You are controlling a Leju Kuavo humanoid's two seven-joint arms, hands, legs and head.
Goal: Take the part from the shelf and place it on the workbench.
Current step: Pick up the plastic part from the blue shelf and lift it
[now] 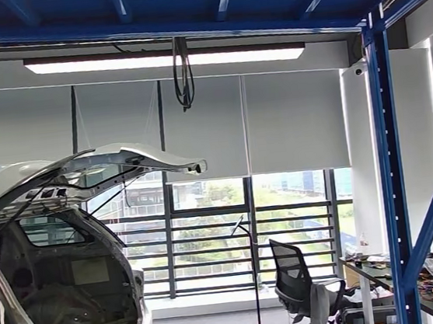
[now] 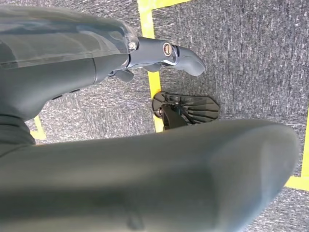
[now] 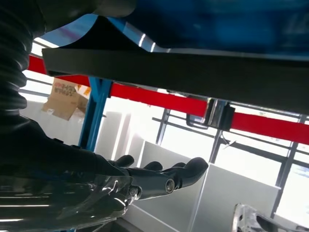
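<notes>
one white car (image 1: 60, 258), one office chair (image 1: 296, 282), one floor lamp (image 1: 253, 279)

Rough grey carpet (image 2: 255, 48), glossy fingers (image 3: 160, 181)

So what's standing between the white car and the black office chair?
In the head view, a thin black floor stand on a round base stands between the white car and the black office chair, before the window railing.

The left hand (image 2: 160, 53) is built of dark grey, smooth-moulded fingers joined by round silver screws, under a glossy translucent cover. The right hand (image 3: 153, 179) is finished in glossy black, and a black ribbed cover is fitted at its wrist.
</notes>
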